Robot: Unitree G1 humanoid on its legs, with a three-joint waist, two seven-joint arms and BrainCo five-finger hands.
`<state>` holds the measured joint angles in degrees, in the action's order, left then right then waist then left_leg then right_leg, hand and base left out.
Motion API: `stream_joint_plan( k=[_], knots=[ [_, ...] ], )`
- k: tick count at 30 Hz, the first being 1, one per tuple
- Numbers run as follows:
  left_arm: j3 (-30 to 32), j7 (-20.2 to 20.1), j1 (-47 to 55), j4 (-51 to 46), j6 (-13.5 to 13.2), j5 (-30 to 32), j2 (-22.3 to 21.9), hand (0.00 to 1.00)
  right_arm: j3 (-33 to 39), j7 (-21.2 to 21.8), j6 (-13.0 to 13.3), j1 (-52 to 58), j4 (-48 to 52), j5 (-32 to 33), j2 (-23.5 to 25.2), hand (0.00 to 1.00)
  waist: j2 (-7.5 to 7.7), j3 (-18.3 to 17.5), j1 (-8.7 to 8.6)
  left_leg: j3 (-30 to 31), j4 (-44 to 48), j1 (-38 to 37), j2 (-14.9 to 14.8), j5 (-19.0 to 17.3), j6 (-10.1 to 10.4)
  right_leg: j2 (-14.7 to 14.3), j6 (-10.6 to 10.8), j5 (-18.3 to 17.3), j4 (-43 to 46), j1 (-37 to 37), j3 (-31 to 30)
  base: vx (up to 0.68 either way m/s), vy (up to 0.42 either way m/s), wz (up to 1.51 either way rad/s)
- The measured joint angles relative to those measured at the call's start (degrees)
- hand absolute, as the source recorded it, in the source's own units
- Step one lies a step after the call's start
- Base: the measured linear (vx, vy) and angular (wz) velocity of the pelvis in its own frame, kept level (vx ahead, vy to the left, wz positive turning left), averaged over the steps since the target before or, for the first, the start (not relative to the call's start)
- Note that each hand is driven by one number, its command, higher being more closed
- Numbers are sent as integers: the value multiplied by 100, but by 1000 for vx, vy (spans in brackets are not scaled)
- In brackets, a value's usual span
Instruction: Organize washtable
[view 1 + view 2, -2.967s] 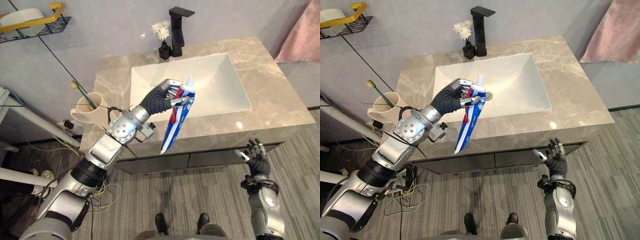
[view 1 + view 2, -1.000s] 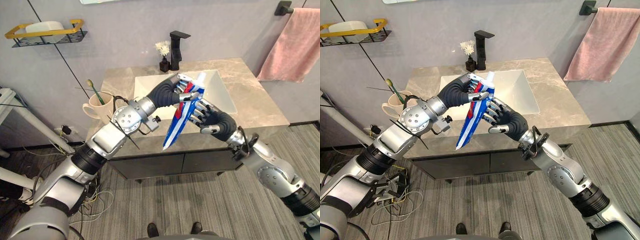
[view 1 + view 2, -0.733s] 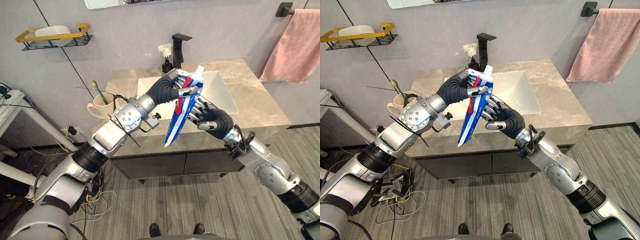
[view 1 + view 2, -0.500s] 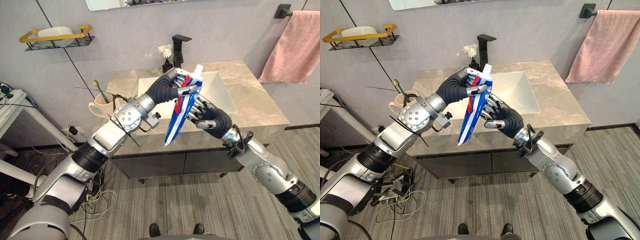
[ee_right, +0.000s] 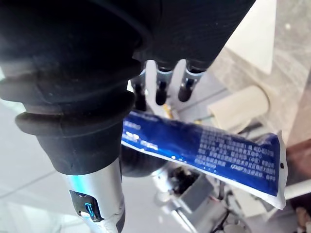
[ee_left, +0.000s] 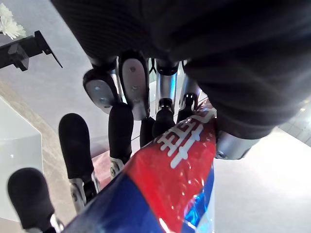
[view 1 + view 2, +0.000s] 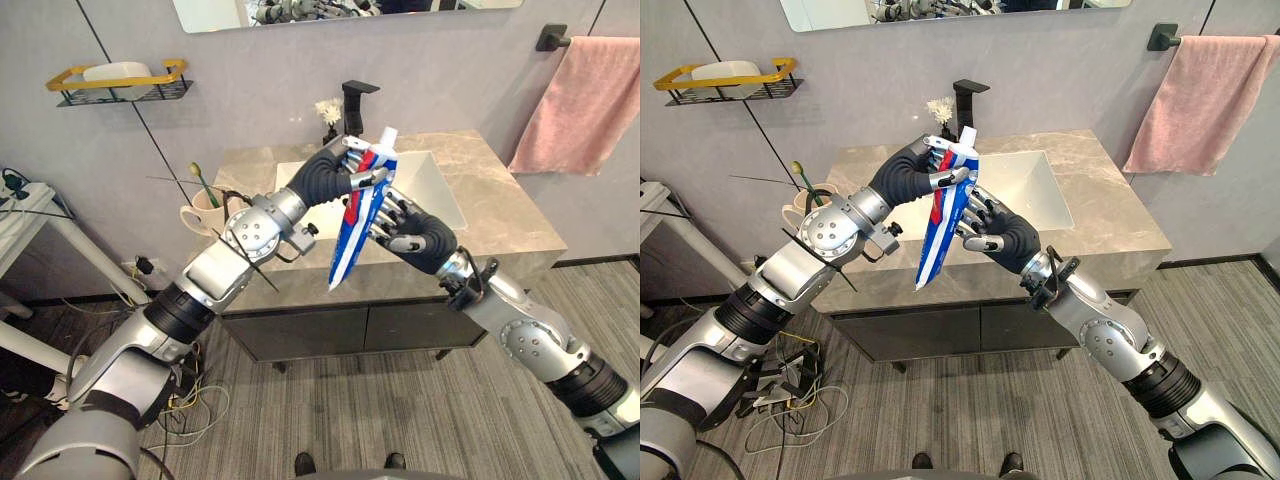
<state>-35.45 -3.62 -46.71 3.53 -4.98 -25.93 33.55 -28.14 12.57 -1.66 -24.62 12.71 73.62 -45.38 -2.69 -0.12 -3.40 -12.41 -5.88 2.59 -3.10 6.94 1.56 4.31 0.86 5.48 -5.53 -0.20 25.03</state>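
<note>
A red, white and blue toothpaste tube [image 7: 354, 228] hangs cap-up in the air in front of the washtable [image 7: 500, 235]. My left hand [image 7: 332, 178] is shut on its upper end, just under the white cap; the red print of the tube [image 6: 175, 184] shows under the curled fingers [image 6: 133, 80]. My right hand [image 7: 412, 228] reaches in from the right, its straight fingers touching the tube's middle. Past those fingers [image 5: 160, 87], the blue back of the tube [image 5: 204, 145] lies across the right wrist view.
A beige cup [image 7: 204, 216] with a toothbrush stands on the counter's left end. The white sink [image 7: 432, 185], a black faucet [image 7: 354, 104] and a small flower vase [image 7: 328, 118] are behind the hands. A pink towel [image 7: 572, 100] hangs right, a yellow-railed shelf [image 7: 120, 82] left.
My right hand rose from low beside the cabinet to the tube's middle and now touches it. The left hand lifted the tube a little. The camera view has shifted.
</note>
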Motion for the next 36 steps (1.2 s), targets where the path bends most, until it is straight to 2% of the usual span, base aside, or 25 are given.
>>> stream_joint_plan(
  k=[5, 9, 13, 19, 27, 36],
  knots=[
    [-219, -161, -75, 228, 17, 7, -10, 100, -114, 57, -154, 47, -1, -1, -346, 0, 0, 0, -32, 32, 0, 16, 12, 1, -2, 1, 1, 1, 1, 0, 24, 47, 33, 3],
    [-351, -399, -226, 391, 31, 19, -208, 100, -170, 492, -294, 194, 16, -8, -394, 0, 1, 1, -24, 46, 0, 22, 11, 1, -2, 0, 4, -2, 2, 2, 37, 8, 8, 1],
    [-455, -504, -426, 458, 30, 34, -458, 100, -321, 668, -362, 323, 55, -27, -391, 0, 3, 3, -11, 46, -1, 19, 12, 1, -2, 2, 15, -11, 22, -3, 36, 0, 0, 0],
    [-451, -505, -498, 664, 29, 87, -558, 100, -404, 720, -393, 554, 64, -110, -320, 0, 4, 3, -8, 40, -1, 17, 8, 1, -2, 7, 17, -14, 25, -9, 27, 0, 0, 0],
    [-441, -506, -570, 723, 29, 193, -693, 100, -433, 714, -391, 609, 47, -116, -36, 0, 11, 8, 126, 42, -1, 16, 11, 1, -2, 7, 15, -11, 31, -10, 29, 0, 0, 0],
    [-433, -505, -605, 800, 29, 196, -706, 100, -291, 678, -355, 579, -61, -184, 90, 0, 23, 16, 121, 31, -2, 0, 14, 2, -3, 3, 16, -12, 43, -10, 15, 0, 0, 0]
  ],
)
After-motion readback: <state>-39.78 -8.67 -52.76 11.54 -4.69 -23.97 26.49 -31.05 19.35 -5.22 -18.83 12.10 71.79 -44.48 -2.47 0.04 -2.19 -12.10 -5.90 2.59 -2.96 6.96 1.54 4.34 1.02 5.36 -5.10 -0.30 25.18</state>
